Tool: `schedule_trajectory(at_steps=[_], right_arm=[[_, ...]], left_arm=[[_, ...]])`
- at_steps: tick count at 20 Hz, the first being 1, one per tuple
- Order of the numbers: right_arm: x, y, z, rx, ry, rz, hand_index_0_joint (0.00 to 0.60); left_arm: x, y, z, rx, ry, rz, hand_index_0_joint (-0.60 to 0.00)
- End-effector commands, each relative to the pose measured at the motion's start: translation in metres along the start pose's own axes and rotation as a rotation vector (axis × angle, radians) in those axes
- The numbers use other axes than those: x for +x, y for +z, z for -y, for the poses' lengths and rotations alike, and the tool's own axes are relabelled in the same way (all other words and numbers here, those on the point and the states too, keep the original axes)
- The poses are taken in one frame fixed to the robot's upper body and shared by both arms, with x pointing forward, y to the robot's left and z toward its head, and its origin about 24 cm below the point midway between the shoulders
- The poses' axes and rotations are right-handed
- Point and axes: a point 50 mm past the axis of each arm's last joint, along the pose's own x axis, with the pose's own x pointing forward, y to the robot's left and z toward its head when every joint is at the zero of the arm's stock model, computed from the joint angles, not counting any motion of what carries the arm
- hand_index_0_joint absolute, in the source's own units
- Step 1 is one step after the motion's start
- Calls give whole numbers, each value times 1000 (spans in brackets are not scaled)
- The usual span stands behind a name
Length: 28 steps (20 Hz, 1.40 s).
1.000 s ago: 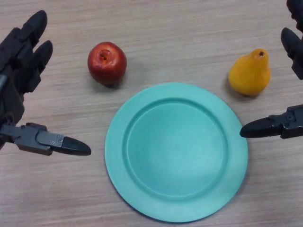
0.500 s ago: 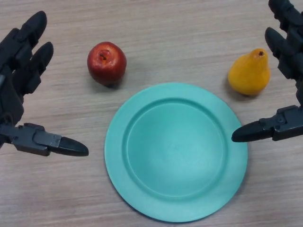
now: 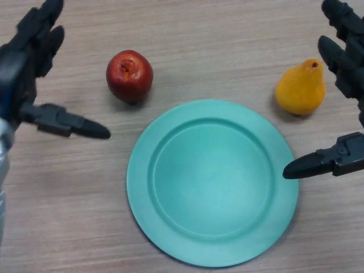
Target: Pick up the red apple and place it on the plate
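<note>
1. Wood-grain table (image 3: 199,34).
2. Round teal plastic plate (image 3: 142,170), centre, bare.
3. Black left hand (image 3: 25,62), spread wide, holding nothing.
4. Black right hand (image 3: 347,62), likewise spread, holding nothing.
5. Yellow-orange pear (image 3: 300,88), far right.
6. Shiny red apple (image 3: 129,75), far left of plate, apart from left hand.

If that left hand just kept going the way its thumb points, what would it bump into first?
Probably the rim of the green plate. The left hand has its thumb aimed right and slightly toward the robot, passing below the red apple. Height above the table is unclear, so it might pass over.
</note>
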Motion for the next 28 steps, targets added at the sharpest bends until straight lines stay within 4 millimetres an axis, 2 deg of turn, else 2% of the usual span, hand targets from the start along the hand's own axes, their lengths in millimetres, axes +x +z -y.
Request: schedule_trajectory(at_steps=[1, 4, 7, 13, 18, 19, 20, 21, 23, 26, 28], right_arm=[[-7, 36, 15, -87, -71, 185, 0], [-12, 39, 19, -86, -89, 199, 0], [-17, 40, 24, -88, -116, 203, 0], [-24, 36, 33, -103, -144, 187, 0], [-26, 33, 40, -119, -167, 180, 0], [-26, 33, 40, -120, -168, 181, 0], [-27, 33, 41, -120, -168, 182, 0], [-27, 33, 41, -122, -169, 183, 0], [-28, 33, 40, -121, -172, 185, 0], [-27, 33, 38, -118, -172, 188, 0], [-25, 33, 38, -113, -177, 189, 0]], left_arm=[[17, 38, -19, 130, 106, 247, 0], [40, 36, -16, 100, 135, 247, 0], [57, 23, 7, 89, 81, 173, 0], [68, -3, 46, 27, 43, 64, 0], [75, -16, 58, 94, 49, 56, 0], [75, -18, 59, 108, 50, 59, -150], [74, -19, 60, 123, 49, 61, -250], [73, -22, 62, 175, 34, 64, -400], [68, -29, 64, 324, 5, 79, -600], [68, -24, 49, 339, 63, 86, -600], [64, -19, 39, 455, 106, 123, -600]])
